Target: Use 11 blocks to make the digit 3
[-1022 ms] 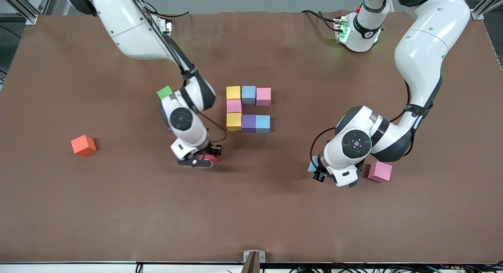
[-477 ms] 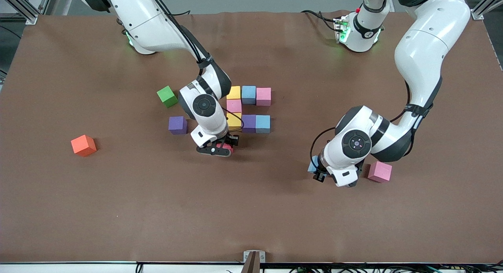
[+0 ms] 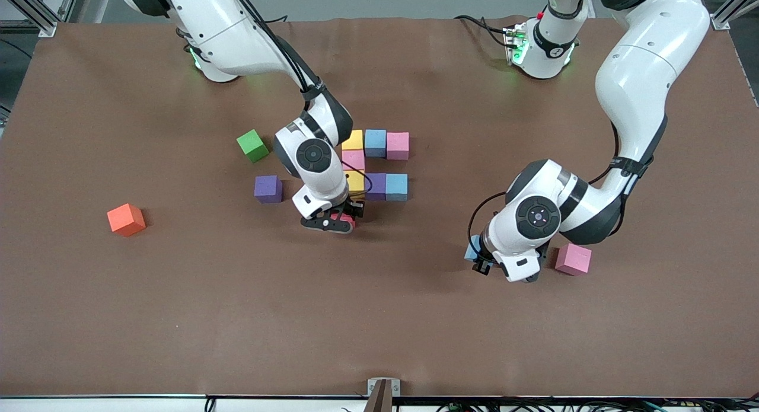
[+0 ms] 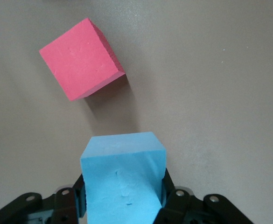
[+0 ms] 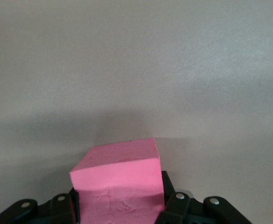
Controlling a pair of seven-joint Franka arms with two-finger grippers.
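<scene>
Orange cube [image 3: 126,219] lies alone toward the right arm's end of the table; green cube [image 3: 252,145] and a loose purple block [image 3: 268,188] lie beside the right arm's wrist. Neither stray cube belongs to the figure.

Right gripper [image 3: 337,220] is clenched on a pink block [image 5: 120,183], which the right wrist view shows seated between the fingers [image 5: 172,205]. It hangs low over the table just nearer the front camera than the lower yellow block [image 3: 355,182]. That is judged the governing relation: the held block sits directly below the figure's spine column, so the open slot lies straight down, touching that yellow cube's near face.

The partial digit 3 [image 3: 375,165] shows seven cubes: two bars of three joined by one pink cube. The third bar and its connector are missing.

Left gripper [image 3: 481,256] grasps a light blue block [image 4: 122,179], high over the table toward the left arm's end, waiting. A loose pink cube [image 3: 573,258] lies on the table just beside that wrist. The right arm is the nearer to the figure.
</scene>
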